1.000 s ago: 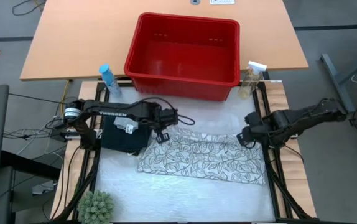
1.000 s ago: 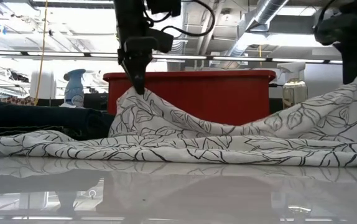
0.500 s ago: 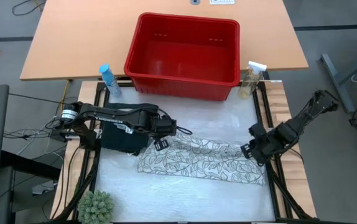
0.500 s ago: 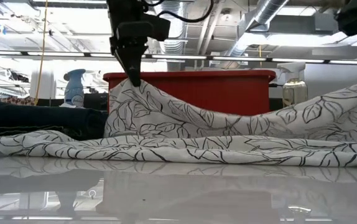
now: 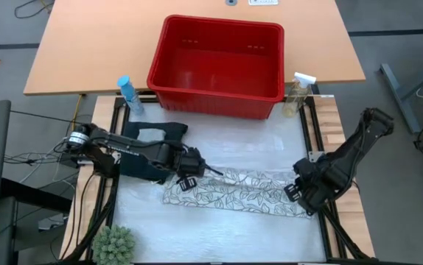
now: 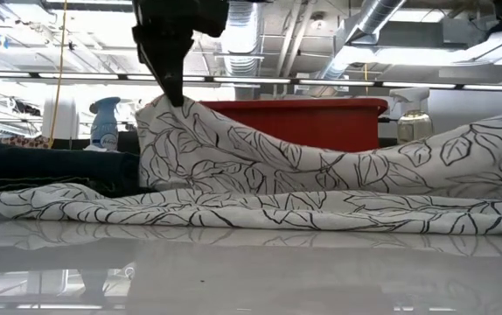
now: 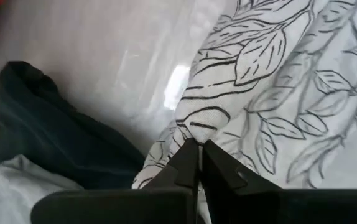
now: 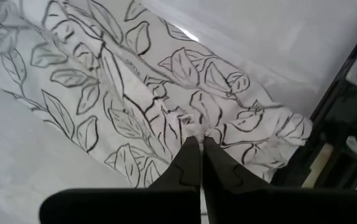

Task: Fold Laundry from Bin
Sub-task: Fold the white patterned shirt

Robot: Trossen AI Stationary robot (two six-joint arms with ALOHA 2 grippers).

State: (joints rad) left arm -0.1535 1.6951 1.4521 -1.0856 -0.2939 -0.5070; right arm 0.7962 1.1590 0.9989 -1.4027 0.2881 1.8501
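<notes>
The white leaf-print cloth [image 5: 233, 190] lies long axis left to right, near of the empty red plastic bin [image 5: 219, 62]. Left gripper [image 5: 189, 177] and right gripper [image 5: 294, 190] each pinch an end closed, beside dark folded trousers [image 5: 141, 158].

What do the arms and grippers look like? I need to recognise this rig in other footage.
Both arms are dark, jointed and slim. The left arm has white lettering along one link, a silver ring at its base and thin black cables. The left gripper and right gripper each end in two dark tapering fingers.
</notes>
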